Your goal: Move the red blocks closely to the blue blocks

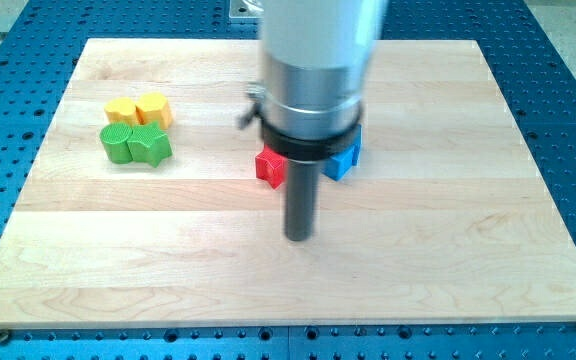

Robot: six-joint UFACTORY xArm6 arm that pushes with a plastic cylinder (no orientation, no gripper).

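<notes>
A red block (pixel 269 167) shows at the middle of the wooden board (pixel 448 230), partly hidden behind my arm; its shape is unclear. A blue block (pixel 345 158) shows just to the view's right of the rod, also partly hidden. The arm's wide grey body (pixel 313 70) covers the space between them, so I cannot tell if other red or blue blocks lie there or if the two touch. My tip (pixel 298 238) rests on the board below the red and blue blocks, a short way from both.
At the view's upper left sit a yellow heart-shaped block (pixel 120 110), a yellow hexagonal block (pixel 154 108), a green round block (pixel 117 144) and a green star-like block (pixel 150 145), clustered together. The board's edges border a blue perforated table (pixel 568 150).
</notes>
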